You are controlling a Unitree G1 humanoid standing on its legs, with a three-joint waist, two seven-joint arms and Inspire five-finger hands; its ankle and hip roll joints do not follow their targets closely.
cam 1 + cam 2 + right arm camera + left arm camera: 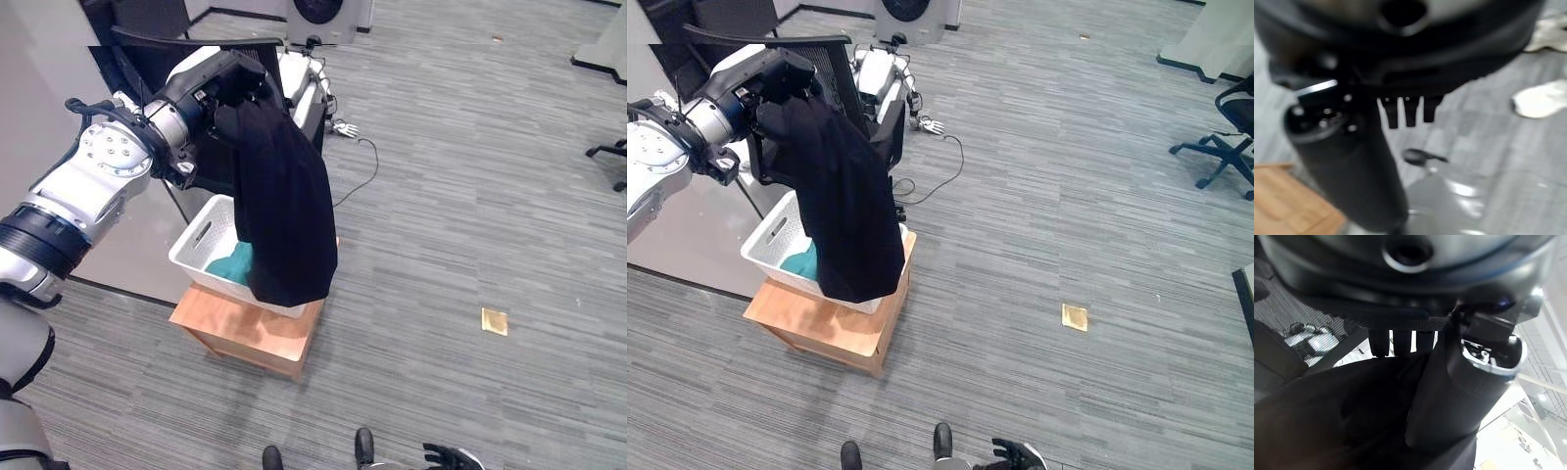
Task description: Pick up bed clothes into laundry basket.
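Right hand point(446, 456) low by floor, grip unclear. Left hand point(230, 83) clamped on black garment point(284, 211) over white basket point(201, 245); you lower, release next.

Open carpet floor point(470, 225) right of the white laundry basket point(201, 240), crossed near it by a thin cable point(358, 176). Basket mouth largely blocked by the hanging black garment point(284, 215) and a teal cloth point(233, 262). Close behind, a dark mesh chair point(838, 64); left, a grey panel point(34, 88).

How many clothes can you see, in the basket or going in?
2. A black garment hangs from the left robot hand, draping over the white basket. A teal cloth lies inside the basket. More may be hidden under them.
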